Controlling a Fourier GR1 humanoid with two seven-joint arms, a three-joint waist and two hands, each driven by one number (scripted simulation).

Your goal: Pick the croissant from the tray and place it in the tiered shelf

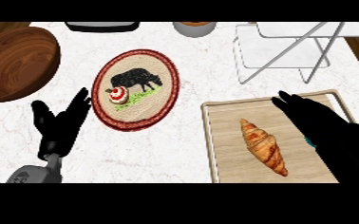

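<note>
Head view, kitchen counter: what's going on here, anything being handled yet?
Nothing is held yet. The croissant lies untouched on the wooden tray. The right hand hovers open over the tray, just right of the croissant. The left hand rests open at the lower left, beside a round plate with a black animal picture and a small red-and-white item on it. The white tiered shelf stands behind the tray, with no croissant in it.

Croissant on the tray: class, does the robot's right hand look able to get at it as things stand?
Probably yes. The right hand hangs open over the tray, just beside the croissant, with nothing between them.
</note>
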